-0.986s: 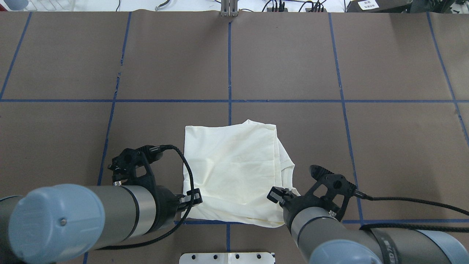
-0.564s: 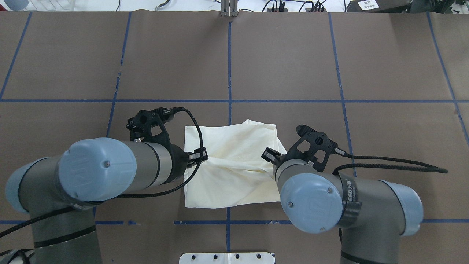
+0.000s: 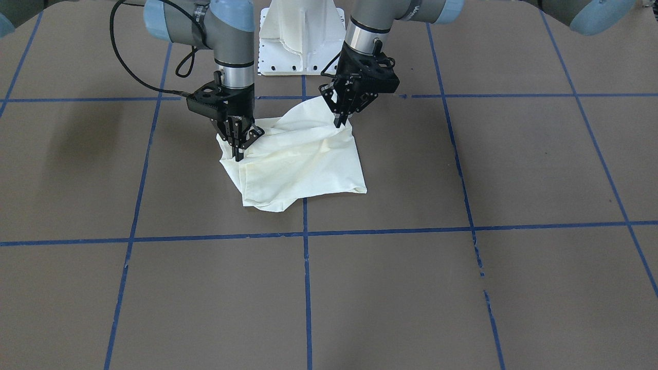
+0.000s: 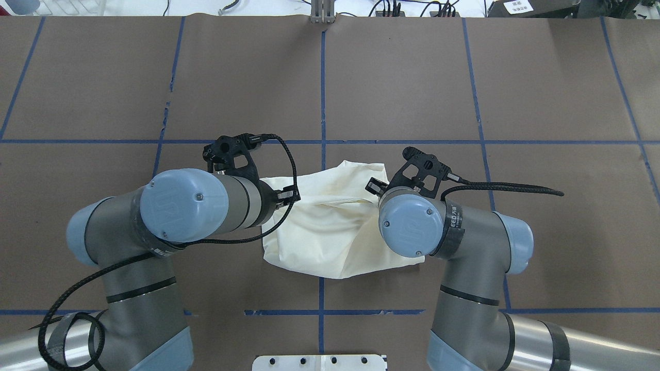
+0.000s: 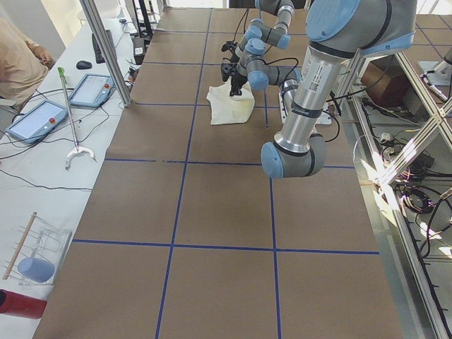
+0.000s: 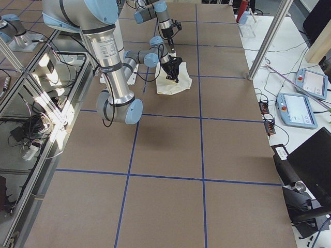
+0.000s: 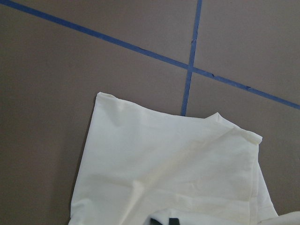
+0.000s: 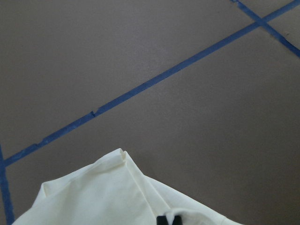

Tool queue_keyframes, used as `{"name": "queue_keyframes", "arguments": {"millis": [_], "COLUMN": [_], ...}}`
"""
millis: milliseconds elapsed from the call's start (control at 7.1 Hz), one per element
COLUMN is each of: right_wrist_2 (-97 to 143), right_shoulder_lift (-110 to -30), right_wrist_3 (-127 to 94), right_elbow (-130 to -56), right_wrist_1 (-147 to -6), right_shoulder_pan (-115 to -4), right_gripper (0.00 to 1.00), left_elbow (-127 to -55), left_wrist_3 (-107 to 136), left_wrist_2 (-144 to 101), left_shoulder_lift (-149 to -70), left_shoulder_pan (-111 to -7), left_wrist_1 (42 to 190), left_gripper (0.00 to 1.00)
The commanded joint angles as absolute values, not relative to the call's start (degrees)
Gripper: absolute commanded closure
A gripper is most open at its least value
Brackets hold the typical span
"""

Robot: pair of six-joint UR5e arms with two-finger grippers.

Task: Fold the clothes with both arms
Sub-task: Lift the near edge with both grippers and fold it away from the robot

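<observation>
While the shirt (image 4: pixel 330 237) lay as a small cream bundle on the brown bench (image 4: pixel 412 77), both grippers had hold of it. The left gripper (image 3: pixel 342 117) had its fingers pressed together on a corner of cloth at the shirt's left side, and in the front-facing view that corner stood raised off the bench in a peak. The right gripper (image 3: pixel 238 150) pointed down at a slant, its fingers likewise pinched on the shirt's right edge, where the cloth was bunched and lifted a little. Between the two grippers the fabric sagged in loose diagonal creases. The part of the shirt farther from the robot lay flat on the bench, with a lower layer showing past its far edge.

Seen from overhead, the shirt straddled the blue tape line (image 4: pixel 323 93) that ran down the middle of the bench, and it sat between two cross lines, touching neither. The left wrist camera showed black fingertips (image 7: pixel 173 221) at the bottom edge of its picture with cream cloth about them; the right wrist camera showed the same (image 8: pixel 161 220). The white pedestal (image 3: pixel 302 31) stood behind the shirt, apart from it. A person (image 5: pixel 18 63) sat at a side table in the left view.
</observation>
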State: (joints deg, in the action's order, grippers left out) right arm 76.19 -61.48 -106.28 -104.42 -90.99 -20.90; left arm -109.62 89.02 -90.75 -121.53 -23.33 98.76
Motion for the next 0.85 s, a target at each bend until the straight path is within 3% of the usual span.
{"name": "queue_keyframes", "arguments": {"millis": [0,141,282,423,564,705], "right_wrist_2": [76.55,76.90,76.99,77.08,77.17,79.08], "right_shoulder_lift": [-60.65,-59.51,-58.20,-58.10,-57.92,-57.14], "right_wrist_3": [-104.42,-102.93,-100.92,-99.07,-97.92,-93.47], "right_elbow": [-98.73,-96.79,-94.33,-93.18,-92.99,-93.42], "right_wrist_1": [-87.29,-86.41,-85.70,-84.82,-84.64,-82.64], "right_shoulder_pan": [-21.53,-22.06,-22.50,-22.50,-22.94,-24.24], "right_gripper": [1.00,1.00,0.88,0.09,0.00,0.00], "left_elbow": [-103.12,-101.88,-101.52,-101.60,-102.04,-103.17], "left_wrist_3": [88.95,88.51,88.51,88.51,83.37,78.71], "left_wrist_2": [-90.62,-90.62,-90.70,-90.70,-90.79,-90.97], "left_shoulder_lift": [-121.90,-121.90,-121.90,-121.90,-121.82,-121.64], "left_shoulder_pan": [-23.38,-23.38,-23.38,-23.29,-23.38,-24.42], "left_wrist_1": [104.04,105.02,105.03,105.12,105.12,105.03], "left_gripper": [1.00,1.00,1.00,0.92,0.01,0.00]}}
